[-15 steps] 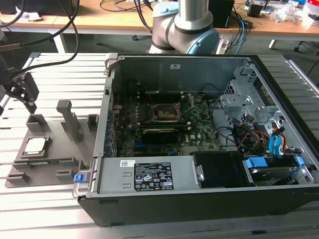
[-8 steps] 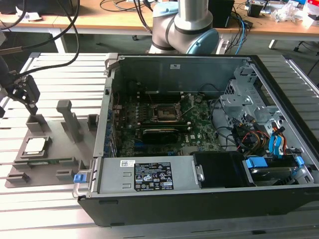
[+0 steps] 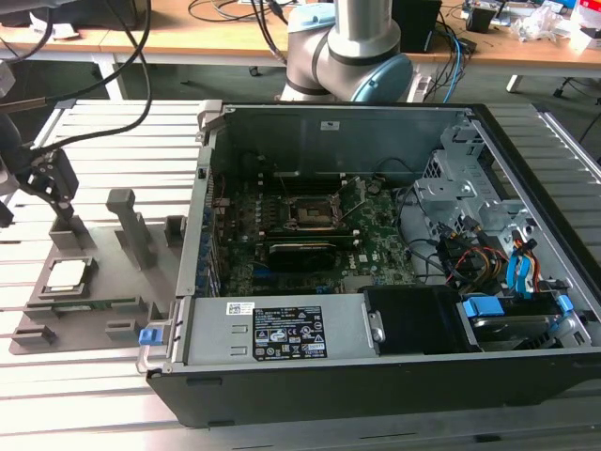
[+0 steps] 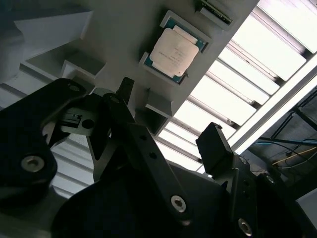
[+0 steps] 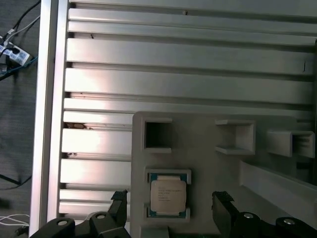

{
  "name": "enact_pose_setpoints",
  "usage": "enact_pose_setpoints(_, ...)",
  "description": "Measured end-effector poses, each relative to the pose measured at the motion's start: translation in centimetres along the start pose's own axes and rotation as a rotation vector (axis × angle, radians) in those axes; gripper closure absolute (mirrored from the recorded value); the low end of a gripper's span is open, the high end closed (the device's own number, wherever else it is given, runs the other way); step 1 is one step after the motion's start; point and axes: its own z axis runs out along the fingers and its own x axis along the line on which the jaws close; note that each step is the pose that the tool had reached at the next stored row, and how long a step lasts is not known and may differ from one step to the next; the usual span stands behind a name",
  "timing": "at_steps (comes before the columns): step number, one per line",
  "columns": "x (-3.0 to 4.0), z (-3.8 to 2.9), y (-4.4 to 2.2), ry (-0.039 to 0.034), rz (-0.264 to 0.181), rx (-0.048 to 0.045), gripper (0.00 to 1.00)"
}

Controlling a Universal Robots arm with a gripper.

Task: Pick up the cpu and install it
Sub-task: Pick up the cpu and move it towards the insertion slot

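At the exterior view's left, on a grey tray [image 3: 103, 268]: the cpu [image 3: 68, 274], flat in a shallow square pocket, silver-grey metal top facing up. In both wrist views, a matt square plate with a thin edge of its own board around the metal, framed by low pocket walls, with only a narrow gap on each side.

Above it, the gripper [image 5: 169, 201], black and opened wide. Fingers [image 5: 119, 206] well apart on either side of the pocket, holding nothing and not touching the cpu. In the exterior view, hovering over the tray's far end, near an upright grey block [image 3: 127, 221].

Around the pocket, tight room: more square recesses, low ribs and standing blocks of the same smooth grey plastic. Under the tray, a table [image 3: 103, 132] of long aluminium slats, bright and ribbed, with dark grooves between. Open slats beyond the tray's edge in the first wrist view.

Just beside the tray, toward the exterior view's right, a case [image 3: 282, 324] lying open, with dark sheet-metal walls and straight, sharp rims. Inside, a green board [image 3: 376, 249] with the socket [image 3: 305, 214] — black square, metal frame — well apart from the cpu. Toward the case's right wall, crowded: metal cage, coloured cables, blue clips. Behind the case, the arm [image 3: 352, 42], a silver tube with pale blue joint caps.
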Motion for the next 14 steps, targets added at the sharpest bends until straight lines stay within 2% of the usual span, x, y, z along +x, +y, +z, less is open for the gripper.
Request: enact_pose_setpoints(14, 0.02, 1.06, -0.01, 0.0, 0.0, 0.0, 0.22)
